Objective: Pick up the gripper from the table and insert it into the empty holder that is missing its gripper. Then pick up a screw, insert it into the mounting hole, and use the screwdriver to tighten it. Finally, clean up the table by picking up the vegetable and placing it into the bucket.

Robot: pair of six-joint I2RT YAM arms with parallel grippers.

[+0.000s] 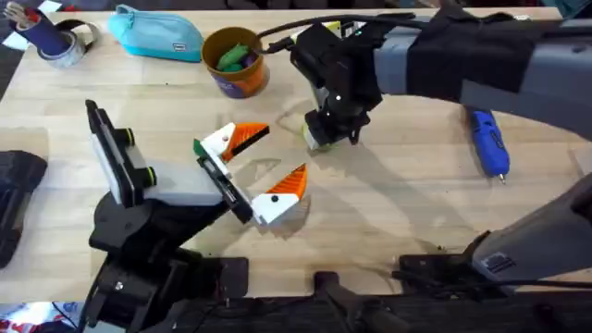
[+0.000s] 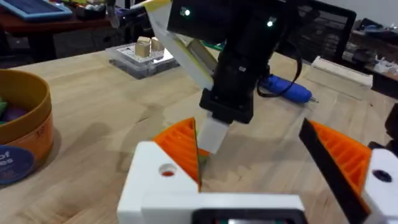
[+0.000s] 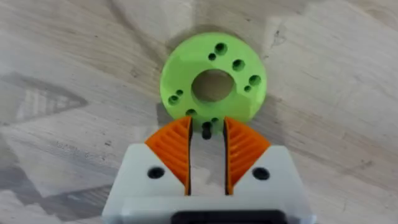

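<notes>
My right jaws (image 3: 206,138) sit part open around a small dark screw (image 3: 206,129) at the green disc (image 3: 213,85) on the table (image 1: 407,194). I should first close my right jaws on the screw. My left jaws (image 2: 273,162) stand apart.

The table (image 1: 388,203) is pale plank-grained wood, the screwdriver (image 1: 487,141) blue, the bucket (image 1: 242,74) orange and purple with a yellow rim.
</notes>
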